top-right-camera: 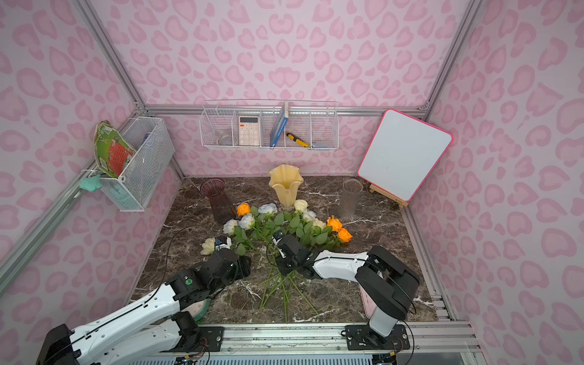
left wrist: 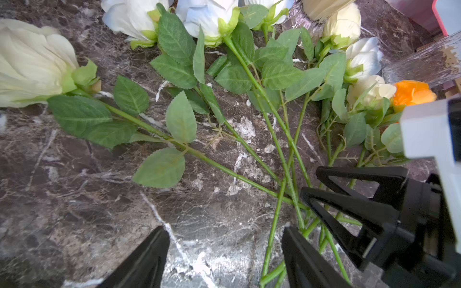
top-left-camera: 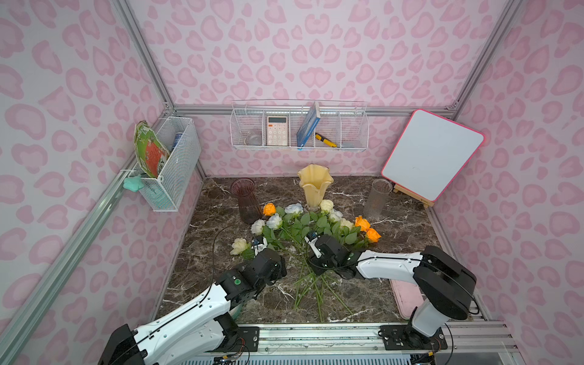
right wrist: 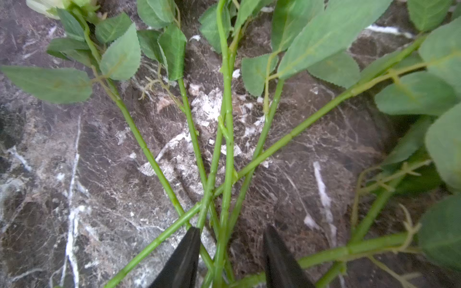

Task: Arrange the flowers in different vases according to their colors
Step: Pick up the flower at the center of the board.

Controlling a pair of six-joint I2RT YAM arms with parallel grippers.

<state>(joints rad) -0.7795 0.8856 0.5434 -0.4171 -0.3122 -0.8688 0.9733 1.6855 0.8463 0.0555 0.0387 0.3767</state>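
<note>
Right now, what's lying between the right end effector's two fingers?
In the right wrist view, several crossed green flower stems lie on the marble between the right end effector fingers, which have not closed on them.

Soft, even light fills both top views, with only faint shadows and straight frame rails bowing toward the edges. In the right wrist view, nearby leaves [right wrist: 444,147] blur out of focus.

Site: robot test cell, staged as a room | Enclosure: aluminium frame [top-left-camera: 148,63] carrying pink-patterned wall panels [top-left-camera: 316,57] | Floor: marble-look tabletop [top-left-camera: 395,227] | Fittings: white wire baskets [top-left-camera: 300,126] on far and left walls, whiteboard [top-left-camera: 433,155] on easel far right | Base: arms bolted to near rail [top-left-camera: 316,338]
</note>
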